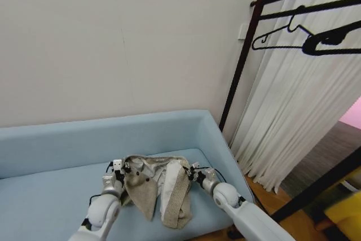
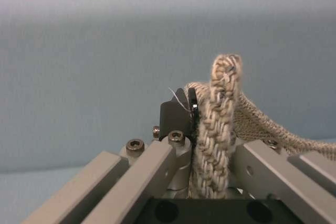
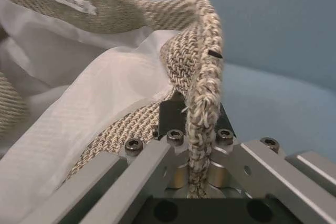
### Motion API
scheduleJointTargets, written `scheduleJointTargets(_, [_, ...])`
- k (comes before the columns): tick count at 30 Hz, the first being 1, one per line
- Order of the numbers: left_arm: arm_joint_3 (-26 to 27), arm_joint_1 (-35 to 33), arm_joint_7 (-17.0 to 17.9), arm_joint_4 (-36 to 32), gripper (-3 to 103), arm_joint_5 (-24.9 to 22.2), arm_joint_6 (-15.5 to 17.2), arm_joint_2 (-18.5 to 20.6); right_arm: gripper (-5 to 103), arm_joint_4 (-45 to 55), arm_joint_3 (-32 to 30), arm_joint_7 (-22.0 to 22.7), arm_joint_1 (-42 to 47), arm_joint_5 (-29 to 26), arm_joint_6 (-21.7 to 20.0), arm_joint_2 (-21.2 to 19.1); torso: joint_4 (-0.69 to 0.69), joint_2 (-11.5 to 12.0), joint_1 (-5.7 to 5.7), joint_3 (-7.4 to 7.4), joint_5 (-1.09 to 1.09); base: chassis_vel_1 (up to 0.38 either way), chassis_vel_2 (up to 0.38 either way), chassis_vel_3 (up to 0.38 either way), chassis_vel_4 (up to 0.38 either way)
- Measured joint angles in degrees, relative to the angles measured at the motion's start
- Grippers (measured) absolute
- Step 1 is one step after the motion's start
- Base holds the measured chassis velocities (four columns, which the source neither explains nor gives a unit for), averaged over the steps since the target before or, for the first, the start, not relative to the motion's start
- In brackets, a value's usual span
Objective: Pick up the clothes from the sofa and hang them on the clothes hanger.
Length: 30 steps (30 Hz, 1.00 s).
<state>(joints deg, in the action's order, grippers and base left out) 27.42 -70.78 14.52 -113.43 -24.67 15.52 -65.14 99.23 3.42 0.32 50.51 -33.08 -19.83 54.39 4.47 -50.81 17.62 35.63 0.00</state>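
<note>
— Where is the clothing?
— Lower centre of the head view: the beige woven garment (image 1: 159,190) drapes over the pale blue sofa (image 1: 67,139) seat, held between both grippers.
— And the jaws?
— The left gripper (image 1: 117,166) pinches one thick edge, and the right gripper (image 1: 195,170) is clamped on the other. The black hanger (image 1: 282,36) hangs on the rack (image 1: 241,60), upper right.

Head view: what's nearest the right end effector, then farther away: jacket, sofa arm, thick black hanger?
1. Jacket, in the right end effector's grip, mid-sofa.
2. Sofa arm, just to its right.
3. Thick black hanger, hanging high, upper right.
</note>
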Motion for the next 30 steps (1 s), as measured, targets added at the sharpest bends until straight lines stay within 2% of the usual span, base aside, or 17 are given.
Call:
scheduleJointTargets(3, [1.5, 0.9, -0.6, -2.3, 2, -2.7, -0.5, 4.1, 1, 1.5, 1.6, 0.4, -4.8, 2.9, -1.7, -1.0, -0.03, 0.0, 0.00, 0.00, 0.00, 0.000, 0.000, 0.000, 0.000])
scheduleJointTargets(4, [1.5, 0.9, -0.6, -2.3, 2, -2.7, -0.5, 4.1, 1, 1.5, 1.6, 0.4, -4.8, 2.9, -1.7, -1.0, -0.03, 0.0, 0.00, 0.00, 0.00, 0.000, 0.000, 0.000, 0.000])
scheduleJointTargets(9, [3.5, 3.0, -0.8, -5.0, 2, -6.4, -0.8, 9.1, 1, 3.8, 5.3, 2.9, -12.0, 3.0, -4.7, -2.8, -0.03, 0.0, 0.00, 0.01, -0.01, 0.000, 0.000, 0.000, 0.000])
scheduleJointTargets(10, [4.9, 5.8, 0.4, -6.7, 2, -9.6, -0.9, 12.8, 1, 5.5, 7.4, 4.3, -17.2, 2.4, -5.6, -4.7, -0.01, 0.0, 0.01, 0.00, 0.01, 0.000, 0.000, 0.000, 0.000])
scheduleJointTargets(13, [6.0, 7.9, 1.4, -8.0, 2, -11.8, -0.9, 15.3, 1, 7.1, 8.3, 5.1, -20.9, 1.1, -6.2, -6.3, -0.01, 0.0, 0.01, 0.01, 0.00, 0.000, 0.000, 0.000, 0.000])
scheduleJointTargets(23, [7.0, 12.0, 3.2, -9.4, 2, -15.4, 0.2, 19.3, 1, 10.8, 6.0, 7.7, -24.7, -3.2, -7.3, -8.1, -0.01, 0.0, 0.01, 0.00, -0.01, 0.000, 0.000, 0.000, 0.000])
scheduleJointTargets(30, [7.0, 14.4, 3.7, -10.1, 2, -18.0, 2.1, 22.9, 1, 13.2, 3.5, 8.3, -20.7, -3.1, -7.6, -9.2, -0.01, 0.0, 0.01, 0.00, 0.00, 0.000, 0.000, 0.000, 0.000])
